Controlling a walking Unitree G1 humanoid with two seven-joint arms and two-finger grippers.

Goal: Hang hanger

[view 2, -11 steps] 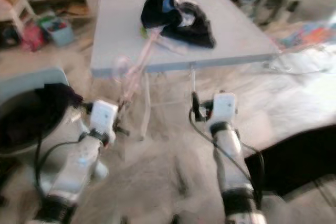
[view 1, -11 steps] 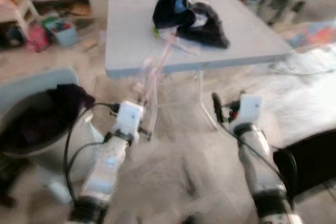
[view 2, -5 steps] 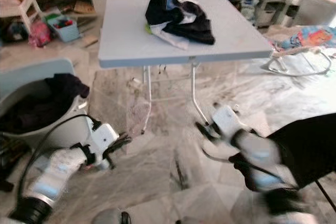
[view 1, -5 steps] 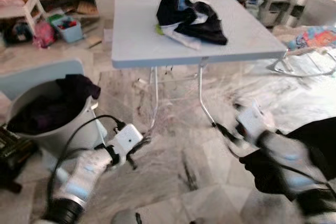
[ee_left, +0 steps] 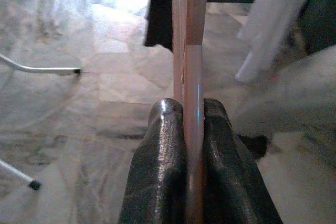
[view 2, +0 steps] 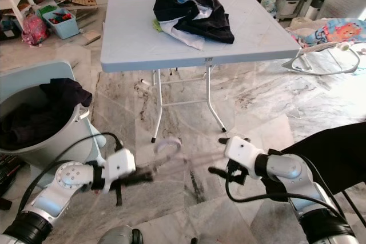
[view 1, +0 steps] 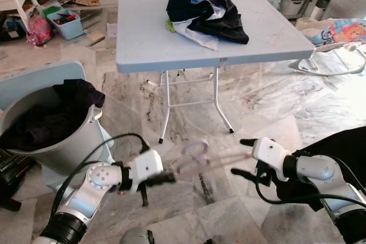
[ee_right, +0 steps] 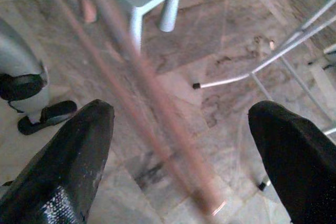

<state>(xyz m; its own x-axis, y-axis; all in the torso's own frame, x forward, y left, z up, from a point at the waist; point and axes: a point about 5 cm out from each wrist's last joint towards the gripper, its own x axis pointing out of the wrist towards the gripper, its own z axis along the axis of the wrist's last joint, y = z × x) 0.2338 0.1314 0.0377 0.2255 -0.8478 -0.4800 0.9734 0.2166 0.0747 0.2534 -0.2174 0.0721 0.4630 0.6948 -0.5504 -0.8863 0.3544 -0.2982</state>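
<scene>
The left gripper [ee_left: 191,145] is clamped tight on one end of the pink hanger [view 1: 209,159], its two fingers [ee_left: 157,156] pressed flat against the bar. It holds the hanger low over the marble floor [view 1: 257,101], roughly level, stretching across toward the right arm. The hook [view 1: 196,146] curls up near the middle. The hanger looks blurred, so it is probably moving.

The right gripper [view 1: 243,156] has its fingers spread wide, one above and one below the hanger's far end. From the right wrist view the bar passes between the open fingers [ee_right: 68,161] without touching either. This looks like a handover or a two-handed grip being set up, so that the hanger can be steadied before it is hung.

Beyond stands a folding table [view 1: 143,44] with a heap of dark clothes [view 1: 206,12]. To the robot's left sits a grey bin [view 1: 63,141] holding more dark clothes. No rail or hanging place can be made out.
</scene>
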